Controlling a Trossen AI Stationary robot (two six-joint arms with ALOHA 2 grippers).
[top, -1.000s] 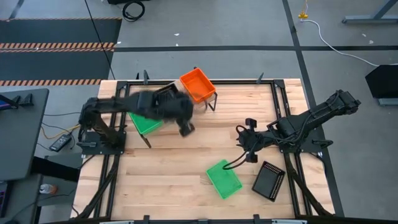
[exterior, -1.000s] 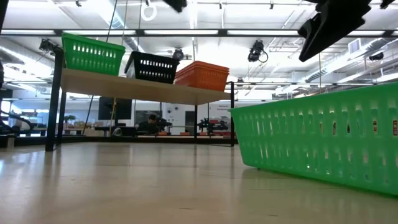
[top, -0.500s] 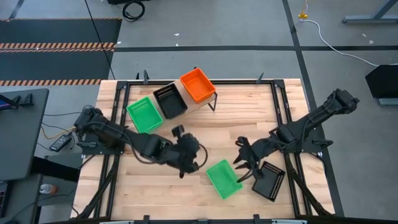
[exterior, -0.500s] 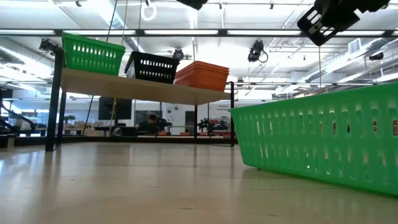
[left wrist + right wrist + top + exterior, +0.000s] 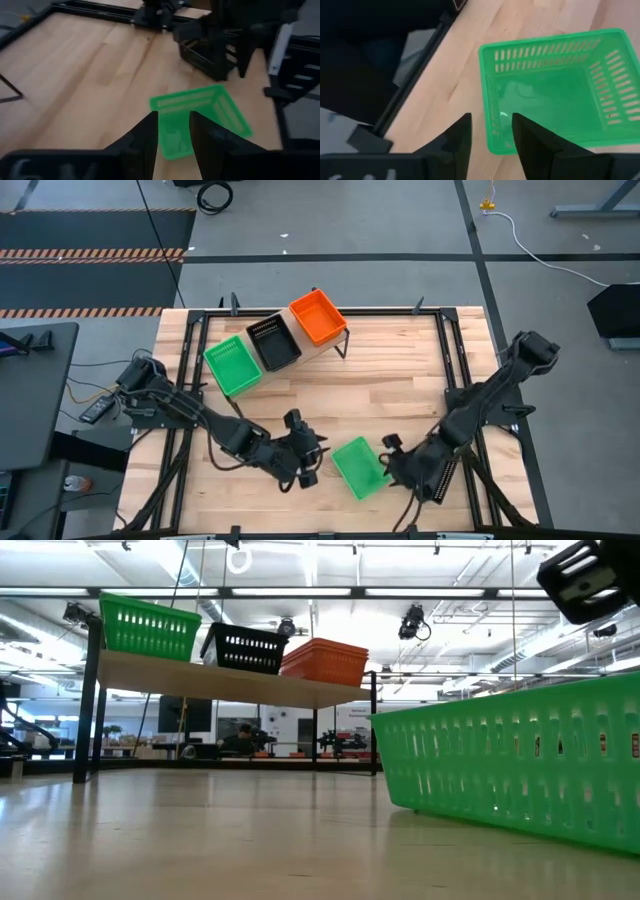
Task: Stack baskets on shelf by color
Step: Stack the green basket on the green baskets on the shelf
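Loose green basket (image 5: pixel 359 467) lies on the slatted tabletop (image 5: pixel 400 370) toward the near edge, a little right of centre; the shelf (image 5: pixel 330 340) at the far side carries a green basket (image 5: pixel 232 366), a black basket (image 5: pixel 274 342) and an orange basket (image 5: pixel 318 317) in a row, left to right. Left gripper (image 5: pixel 303 463) sits just left of the loose basket, fingers (image 5: pixel 145 140) apart, holding nothing. Right gripper (image 5: pixel 397 467) is just right of it, fingers (image 5: pixel 457 137) parted over its rim, another black basket (image 5: pixel 212 55) beneath that arm.
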